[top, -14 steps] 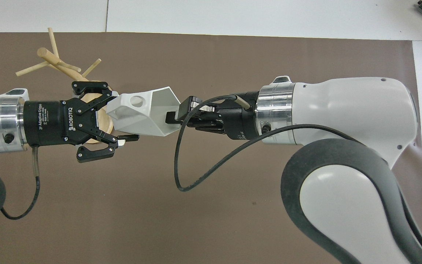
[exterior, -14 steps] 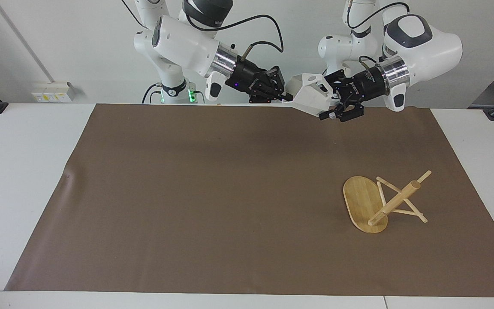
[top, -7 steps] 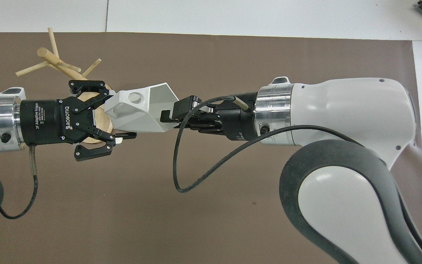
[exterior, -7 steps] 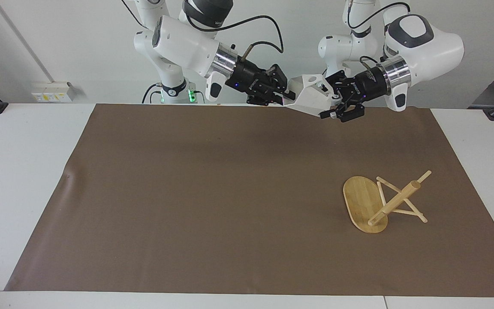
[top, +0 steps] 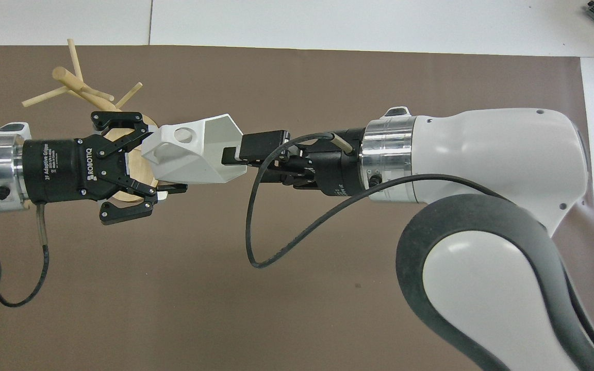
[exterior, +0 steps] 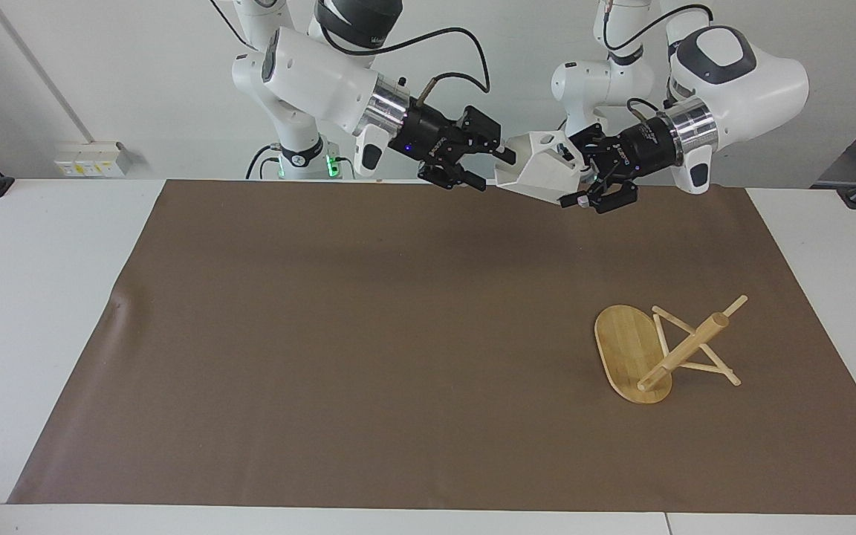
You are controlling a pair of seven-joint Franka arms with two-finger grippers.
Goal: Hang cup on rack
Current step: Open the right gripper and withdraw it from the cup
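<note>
The white faceted cup (exterior: 539,169) is held on its side in the air over the brown mat. My left gripper (exterior: 582,184) is shut on the cup's base end, by the handle. My right gripper (exterior: 491,169) is open at the cup's rim, its fingers spread apart from it. In the overhead view the left gripper (top: 160,159) grips the cup (top: 199,154) and the right gripper (top: 235,159) faces its mouth. The bamboo rack (exterior: 666,357) lies tipped over on the mat toward the left arm's end, post slanting; it also shows in the overhead view (top: 78,85).
The brown mat (exterior: 368,334) covers most of the white table (exterior: 34,297). The rack's oval base (exterior: 625,349) stands on edge, with pegs resting on the mat.
My right gripper has opened and let go of the cup's rim. The left gripper keeps the cup and has drawn it slightly toward the left arm's end.
</note>
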